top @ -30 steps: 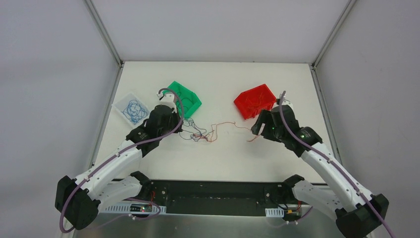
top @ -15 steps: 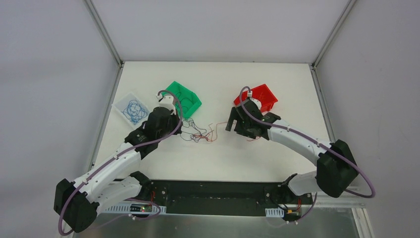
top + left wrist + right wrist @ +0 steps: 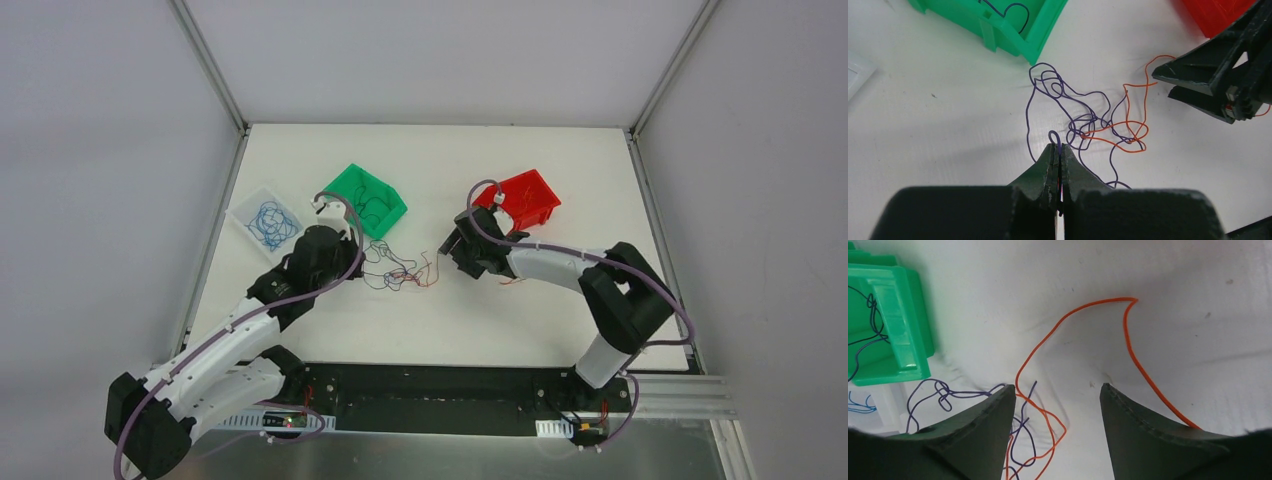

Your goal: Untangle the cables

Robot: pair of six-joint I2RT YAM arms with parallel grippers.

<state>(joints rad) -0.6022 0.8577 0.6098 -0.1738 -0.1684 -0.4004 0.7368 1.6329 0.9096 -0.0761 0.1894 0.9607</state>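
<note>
White table (image 3: pixel 560 160): left gripper (image 3: pixel 1058 148) clamped on purple cable (image 3: pixel 1053 82); right gripper (image 3: pixel 1057 388) gaping, empty, over orange cable (image 3: pixel 1127 337). Risk: a pull could tighten their knot (image 3: pixel 1088 127).

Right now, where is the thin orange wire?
In the top view, the thin orange wire lies mid-table, between the purple wire tangle and the right gripper.

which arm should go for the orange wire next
Right. The right fingers stand open right at the orange wire, beside the tangle. The left fingers are shut on a purple wire, so that arm is busy.
</note>
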